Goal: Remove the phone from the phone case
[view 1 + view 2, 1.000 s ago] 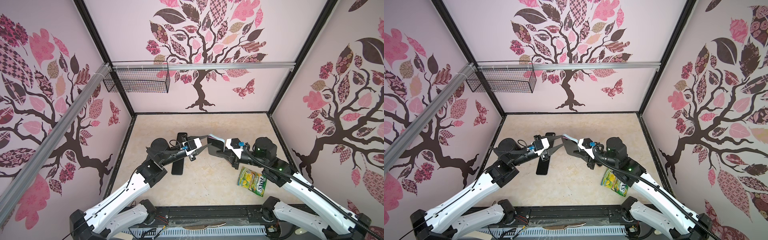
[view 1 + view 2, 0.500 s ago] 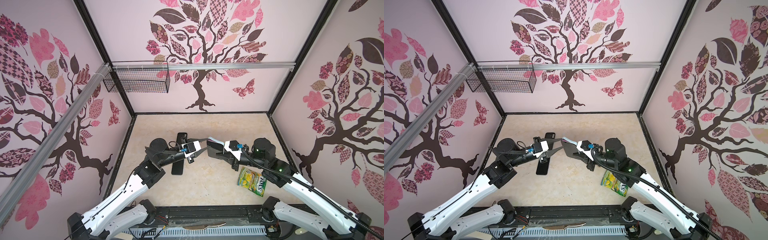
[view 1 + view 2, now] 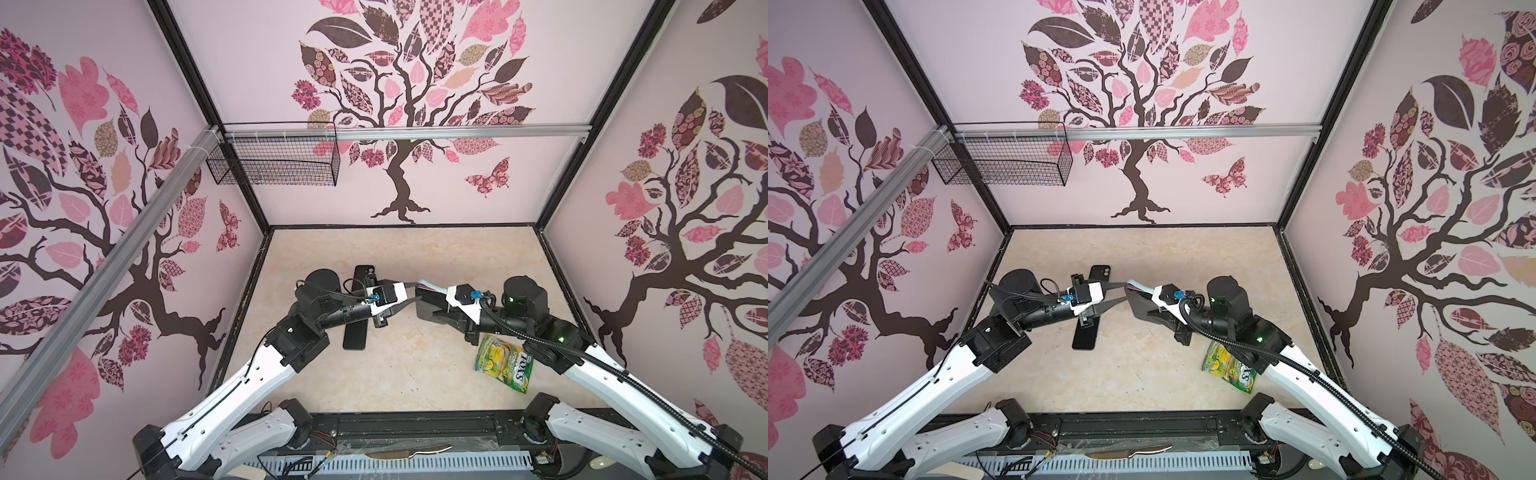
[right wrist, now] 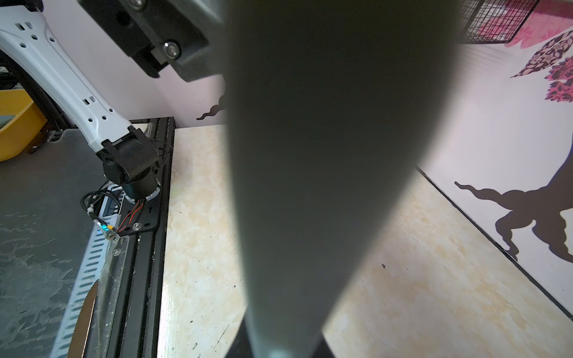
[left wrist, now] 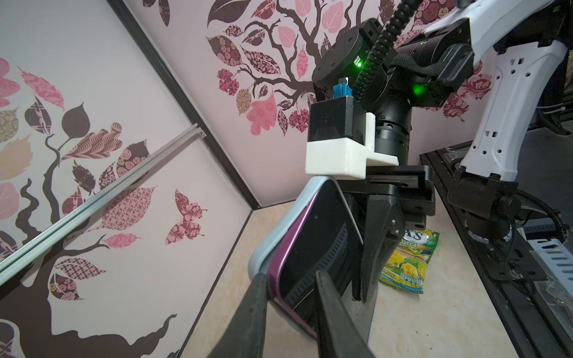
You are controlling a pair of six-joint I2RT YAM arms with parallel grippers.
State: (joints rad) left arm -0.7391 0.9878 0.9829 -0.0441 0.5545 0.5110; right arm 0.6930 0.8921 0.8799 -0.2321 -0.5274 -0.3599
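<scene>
Phone [image 5: 313,241], purple-edged, is sitting partly peeled from pale blue silicone case [image 5: 259,254]. Right end effector [image 3: 432,300] is clamping case; left end effector [image 5: 290,276], narrow, is straddling phone corner, grip uncertain.

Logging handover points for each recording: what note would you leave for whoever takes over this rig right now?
Right gripper: shut on the light blue phone case, held above the beige table.
Left gripper: jaws straddle a corner of the purple-edged black phone; pinch unclear.
Done: that corner sits lifted from the case rim.
Remaining: grip the phone, pull it fully free.
Ignore the other black phone and green tea sachet lying on the table.
</scene>
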